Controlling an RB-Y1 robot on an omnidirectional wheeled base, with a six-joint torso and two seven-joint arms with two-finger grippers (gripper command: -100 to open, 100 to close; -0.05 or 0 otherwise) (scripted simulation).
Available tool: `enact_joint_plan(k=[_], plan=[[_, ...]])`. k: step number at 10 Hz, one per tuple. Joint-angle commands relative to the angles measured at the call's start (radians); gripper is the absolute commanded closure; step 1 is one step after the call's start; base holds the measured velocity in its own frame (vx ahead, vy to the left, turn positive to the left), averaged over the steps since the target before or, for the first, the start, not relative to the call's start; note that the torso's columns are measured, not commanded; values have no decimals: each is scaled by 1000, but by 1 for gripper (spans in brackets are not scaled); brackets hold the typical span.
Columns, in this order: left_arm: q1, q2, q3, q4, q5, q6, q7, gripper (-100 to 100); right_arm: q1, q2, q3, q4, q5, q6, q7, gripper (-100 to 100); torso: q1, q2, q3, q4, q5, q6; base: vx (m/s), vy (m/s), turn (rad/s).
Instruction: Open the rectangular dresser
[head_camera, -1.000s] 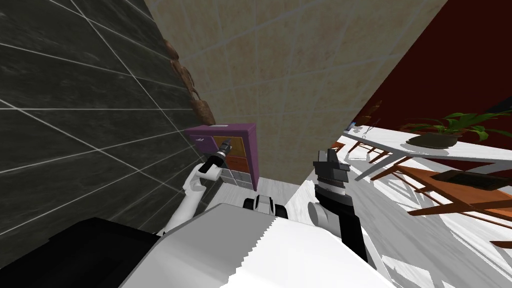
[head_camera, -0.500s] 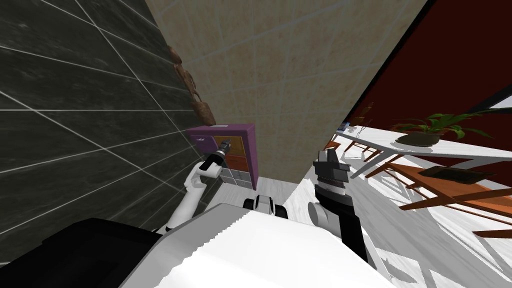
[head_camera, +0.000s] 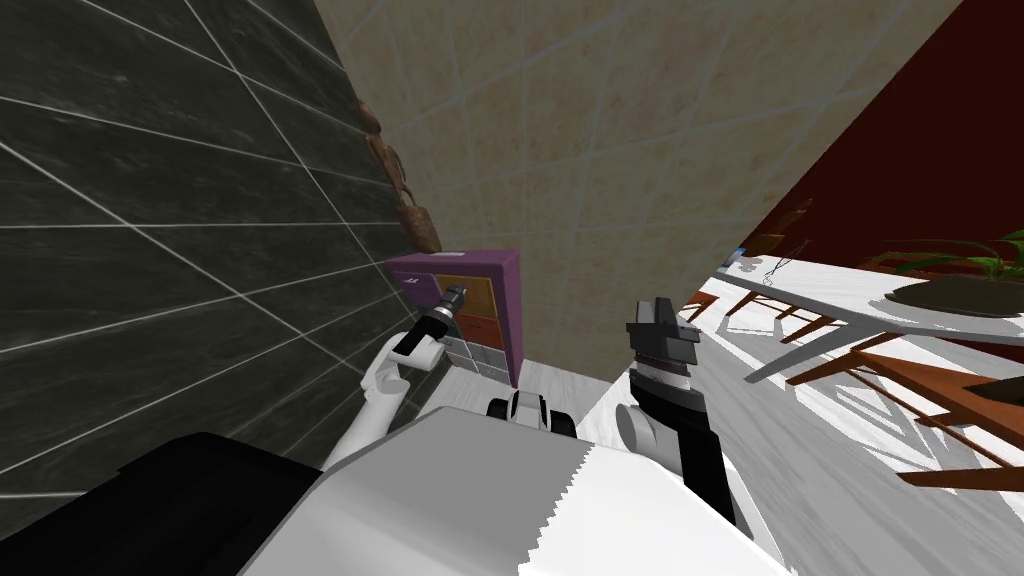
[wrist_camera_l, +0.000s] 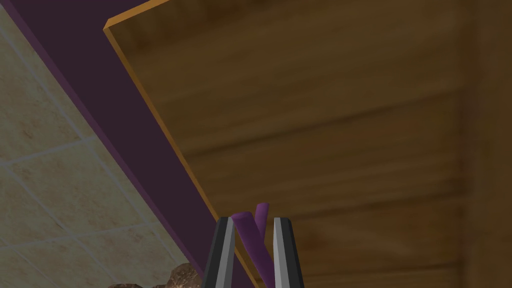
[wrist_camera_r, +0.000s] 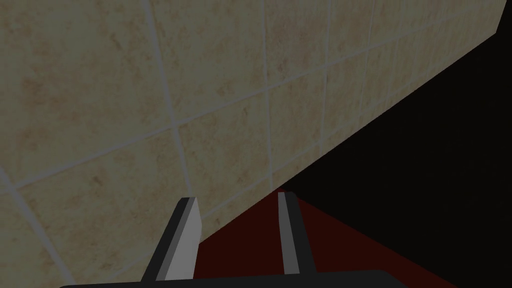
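gripping the purple handle (wrist_camera_l: 257, 250) with left gripper (wrist_camera_l: 253, 222), fingers narrow, pressing its sides. dresser (head_camera: 508, 300) sits at the floor's corner, between dark and beige tiled walls. right gripper (wrist_camera_r: 235, 200) spread wide, holding nothing.

purple handle (wrist_camera_l: 246, 226) cut off, plant (head_camera: 957, 295) cropped

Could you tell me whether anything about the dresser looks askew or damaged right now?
Nothing looks damaged or spilled. The dresser door seems slightly ajar, its edge off the purple frame, but the left gripper is shut on its handle, so that fits.
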Motion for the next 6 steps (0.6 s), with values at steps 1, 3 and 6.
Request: enact_joint_plan(k=[1, 3, 6], plan=[[59, -9, -29, -40, -2, 4, -9, 100, 0, 0, 0, 0, 0, 0, 0, 0, 1, -1, 0, -1, 1, -1, 52, 4, 77], [95, -13, -49, -79, -3, -4, -15, 100, 0, 0, 0, 0, 0, 0, 0, 0, -1, -4, -2, -2, 0, 1, 69, 4, 122], [159, -23, -90, -156, -6, -18, -27, 100, 0, 0, 0, 0, 0, 0, 0, 0, -4, -3, -1, -2, -1, 2, 73, 17, 127]])
